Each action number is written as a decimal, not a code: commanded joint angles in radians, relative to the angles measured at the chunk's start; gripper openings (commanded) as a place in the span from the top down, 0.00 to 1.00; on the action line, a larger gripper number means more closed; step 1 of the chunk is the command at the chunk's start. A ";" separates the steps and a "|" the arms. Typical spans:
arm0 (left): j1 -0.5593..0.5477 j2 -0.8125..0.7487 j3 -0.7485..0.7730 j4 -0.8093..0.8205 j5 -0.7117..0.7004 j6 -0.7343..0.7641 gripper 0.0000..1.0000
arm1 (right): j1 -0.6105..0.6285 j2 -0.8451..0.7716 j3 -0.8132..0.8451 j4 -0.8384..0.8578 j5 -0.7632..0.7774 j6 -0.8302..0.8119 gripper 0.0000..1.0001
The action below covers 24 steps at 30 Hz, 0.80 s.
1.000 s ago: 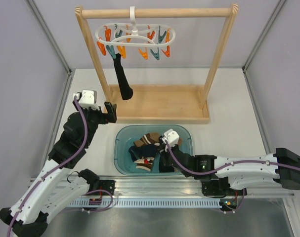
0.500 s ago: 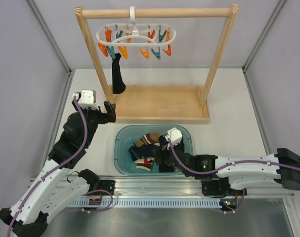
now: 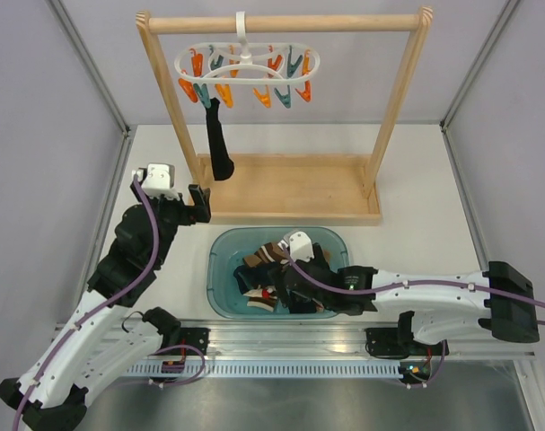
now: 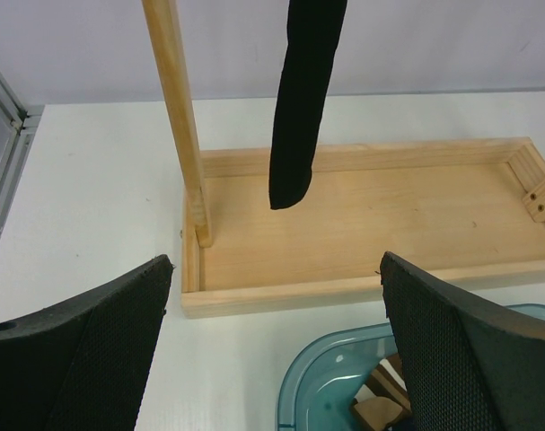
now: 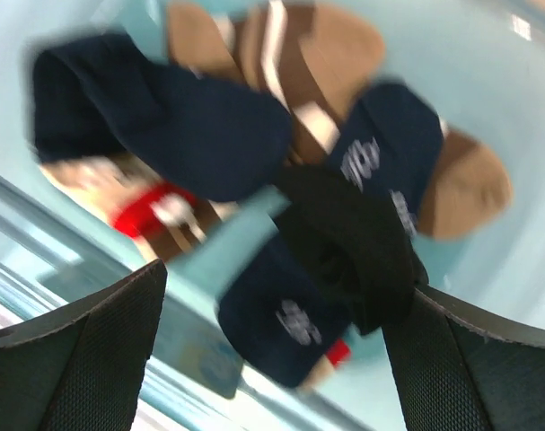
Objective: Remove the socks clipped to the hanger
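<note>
Top external view shows a big white table (image 3: 416, 180). On its far half stands a tall wooden frame with a round top rail and a flat tray base (image 3: 290, 193). Near the front edge of the table, in the middle, sits a see-through teal plastic tub (image 3: 254, 232). A white plastic ring hanger with orange and teal pegs (image 3: 254, 79) hooks over the rail, nearer its left end. One long black sock (image 3: 218, 144) hangs from a peg at the left end of the ring, and its toe is above the left end of the tray base. The other socks, brown striped ones and dark blue ones (image 3: 259, 265), lie in a heap inside the tub. The left gripper (image 3: 198, 202) sits just beside the front left corner of the tray base, fingers spread wide, holding nothing. The right gripper (image 3: 285, 285) is down in the tub over the heap, fingers wide apart too, pinching nothing.
</note>
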 commanded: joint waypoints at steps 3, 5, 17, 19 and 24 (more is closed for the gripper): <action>-0.002 -0.013 -0.006 0.032 0.001 0.031 0.00 | 0.000 -0.014 0.127 -0.317 -0.046 0.134 0.02; -0.002 -0.013 -0.004 0.032 0.012 0.029 0.00 | 0.000 0.016 0.177 -0.379 -0.093 0.141 0.02; -0.002 -0.042 -0.007 0.031 -0.002 0.026 0.00 | 0.015 0.046 0.307 -0.474 0.029 0.154 0.02; -0.002 -0.045 -0.007 0.031 -0.009 0.028 0.00 | 0.015 0.015 0.308 -0.445 0.063 0.152 0.02; -0.002 -0.055 -0.010 0.032 -0.025 0.028 0.00 | 0.015 -0.043 0.320 -0.341 0.155 0.097 0.02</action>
